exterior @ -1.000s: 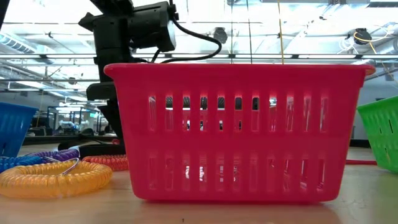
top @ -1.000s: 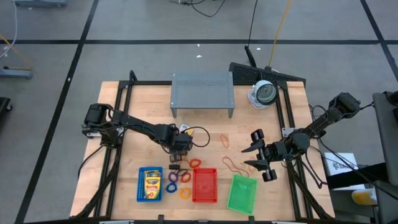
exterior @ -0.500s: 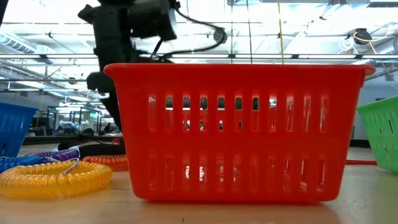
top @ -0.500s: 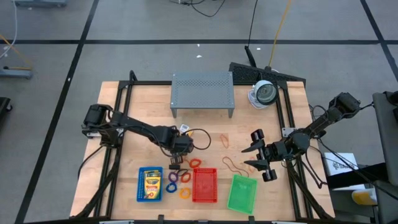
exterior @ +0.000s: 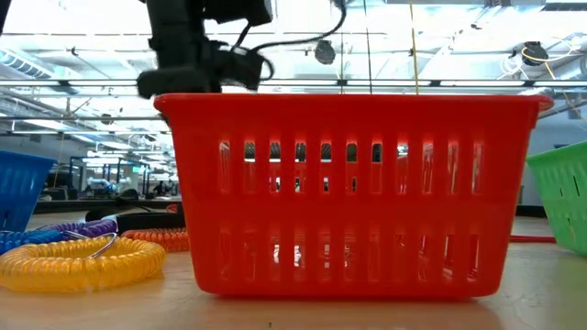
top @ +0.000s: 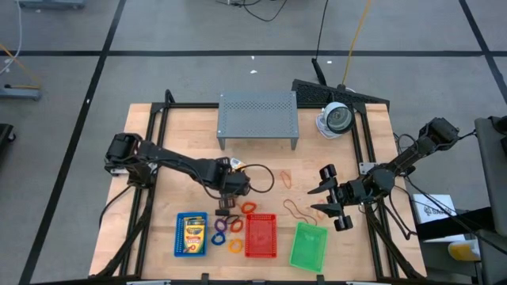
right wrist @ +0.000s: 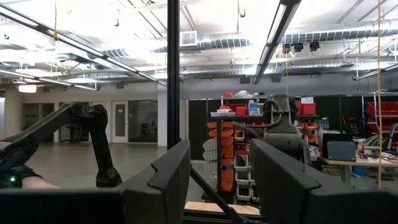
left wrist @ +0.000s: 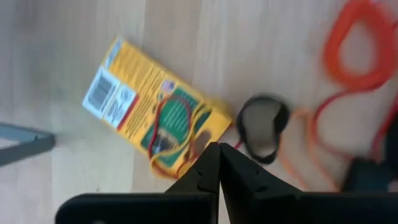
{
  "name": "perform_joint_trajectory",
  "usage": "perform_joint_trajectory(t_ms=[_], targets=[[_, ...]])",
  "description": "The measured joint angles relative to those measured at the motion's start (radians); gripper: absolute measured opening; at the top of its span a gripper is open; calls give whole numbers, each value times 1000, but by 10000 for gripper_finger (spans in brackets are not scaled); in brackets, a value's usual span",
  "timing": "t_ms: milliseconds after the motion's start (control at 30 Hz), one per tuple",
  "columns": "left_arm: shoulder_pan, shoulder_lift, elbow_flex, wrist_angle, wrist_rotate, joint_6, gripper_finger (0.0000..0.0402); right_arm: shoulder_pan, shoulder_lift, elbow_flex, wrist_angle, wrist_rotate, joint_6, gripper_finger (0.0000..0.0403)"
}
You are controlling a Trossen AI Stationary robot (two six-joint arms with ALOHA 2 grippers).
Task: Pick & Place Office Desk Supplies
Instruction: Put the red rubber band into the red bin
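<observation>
Crayon box lies mid-desk with a red band over it. Left gripper hangs just above, fingers pressed together, maybe pinching the band. Could slip or drag the box. Right gripper partly open, waiting by the right edge.

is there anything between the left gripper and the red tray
Yes. In the high view the left gripper hangs behind the red tray, and an orange ring lies on the table between them.
</observation>
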Motion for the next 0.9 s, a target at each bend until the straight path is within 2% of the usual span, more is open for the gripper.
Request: perform_joint_trajectory(t_ms=[167, 367, 500, 667, 900], targets=[[26, 0, -22, -38, 56, -1, 64, 0, 0, 0, 0, 0, 0, 155], [44, 0, -22, -43, 43, -8, 148, 0, 0, 0, 0, 0, 0, 155], [53, 0, -22, -43, 41, -6, 186, 0, 0, 0, 0, -1, 1, 155], [59, 0, -22, -43, 41, 0, 203, 0, 0, 0, 0, -3, 1, 155], [74, 0, -63, -37, 52, -4, 189, 0, 0, 0, 0, -3, 1, 155]])
